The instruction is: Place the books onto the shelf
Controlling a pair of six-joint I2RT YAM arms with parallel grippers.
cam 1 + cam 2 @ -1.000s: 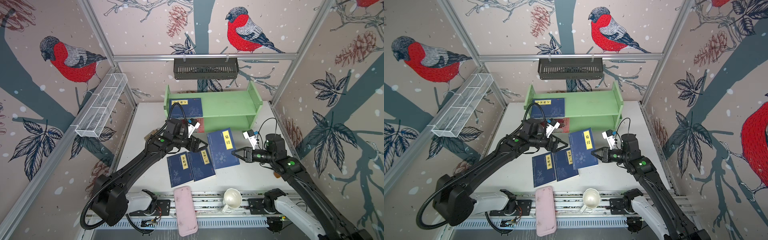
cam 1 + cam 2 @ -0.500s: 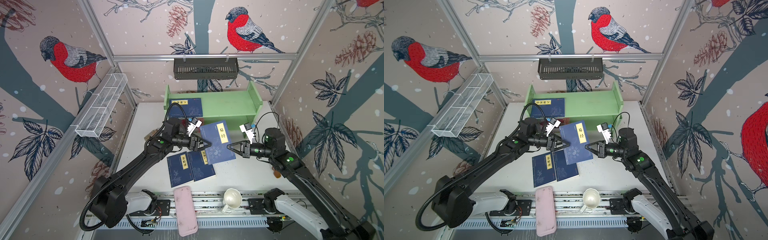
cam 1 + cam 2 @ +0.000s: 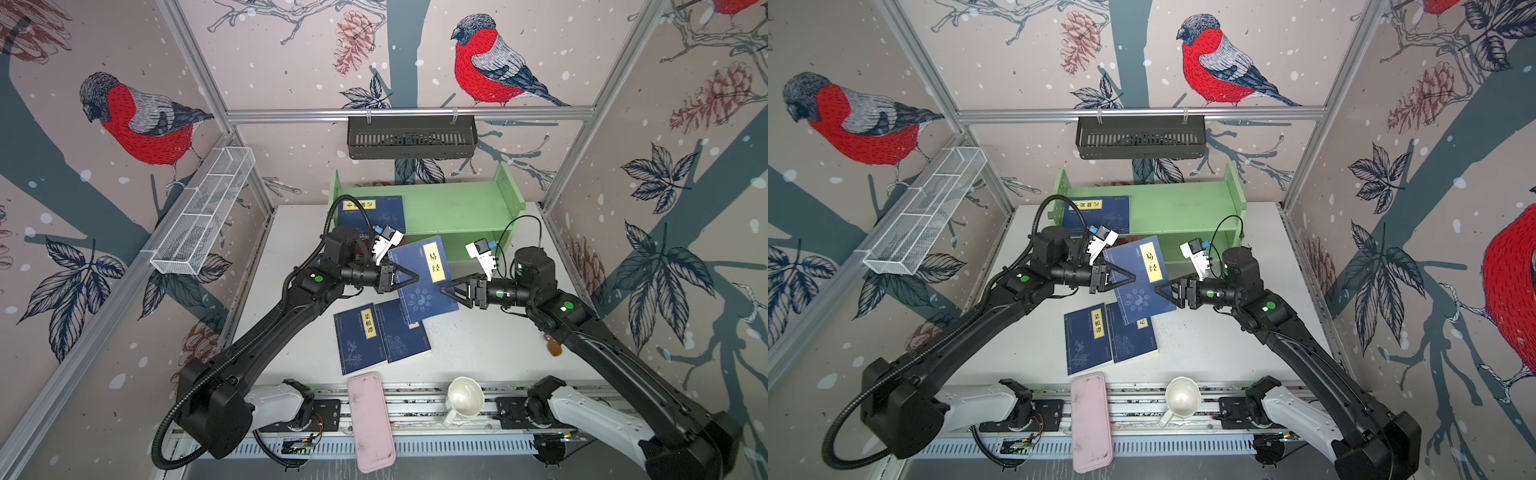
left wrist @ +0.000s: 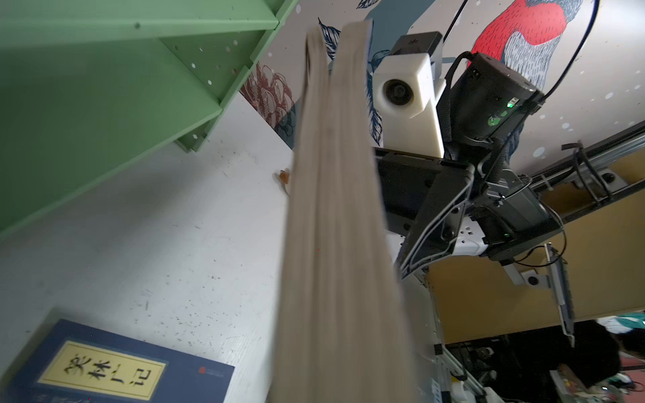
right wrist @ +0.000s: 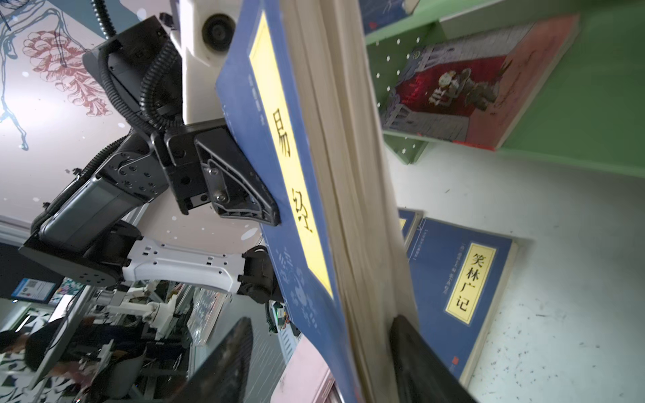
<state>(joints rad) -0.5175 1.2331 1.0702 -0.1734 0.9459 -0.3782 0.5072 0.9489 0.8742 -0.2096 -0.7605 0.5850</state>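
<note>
Left gripper (image 3: pixel 413 276) clenched on the left edge of the raised book (image 3: pixel 424 282), one finger (image 5: pixel 244 195) flat on the navy cover beside the yellow label. Raised book clear of the worktop (image 3: pixel 478 345), over its middle, just in front of the shelf (image 3: pixel 457 208). Cover up and tilted in both top views, with the fanned page edge toward both wrist cameras.

Right gripper (image 3: pixel 445 287) released, jaws spread astride the right edge of the raised book. One finger (image 5: pixel 227 359) clearly apart from the cover. The other at the page side, touching or just beside it, hard to tell which.

Shelf at the worktop's back edge, about the middle. Top book (image 3: pixel 370 214), navy, flat on the upper tier at its left end. Red book (image 5: pixel 471 87) flat on the lower tier, near the left side panel.

Two flat books (image 3: pixel 359 336) (image 3: pixel 401 332), navy, side by side and touching, between the worktop's middle and its front edge. The right one partly hidden under the raised book in both top views.

Pink case (image 3: pixel 370 419) across the front edge near the middle. Cup (image 3: pixel 465 399) to its right, on the rail. Black basket (image 3: pixel 411 137) hung on the back wall above the shelf. Mesh basket (image 3: pixel 203 212) along the left wall.
</note>
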